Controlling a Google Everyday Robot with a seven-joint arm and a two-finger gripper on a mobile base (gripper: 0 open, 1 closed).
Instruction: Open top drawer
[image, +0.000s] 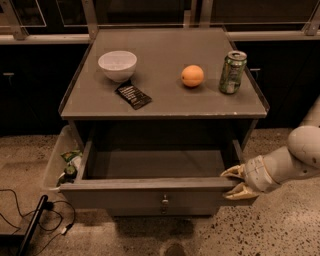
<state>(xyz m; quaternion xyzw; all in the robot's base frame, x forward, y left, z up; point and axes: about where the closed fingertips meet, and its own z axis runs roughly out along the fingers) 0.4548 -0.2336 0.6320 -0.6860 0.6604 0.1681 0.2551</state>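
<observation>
**Robot arm, lower right.** The gripper (235, 182), at the right end of the top drawer (130, 197) front, is yellowish tan, glossy and claw-like in outline. Behind it sits a short wrist (257, 175) of pale grey-white shell, crossed by darker seams between ring-like segments. The forearm (285, 164) is a smooth off-white cylinder that ends in a rounded, bulbous joint housing (306, 144). A further pale link (315, 114) meets the frame's right edge.

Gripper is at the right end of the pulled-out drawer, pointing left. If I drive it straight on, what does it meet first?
Most likely the front panel of the top drawer: the gripper sits at the panel's right end, aimed leftward along it. Depth is unclear, so it may already be touching.
</observation>
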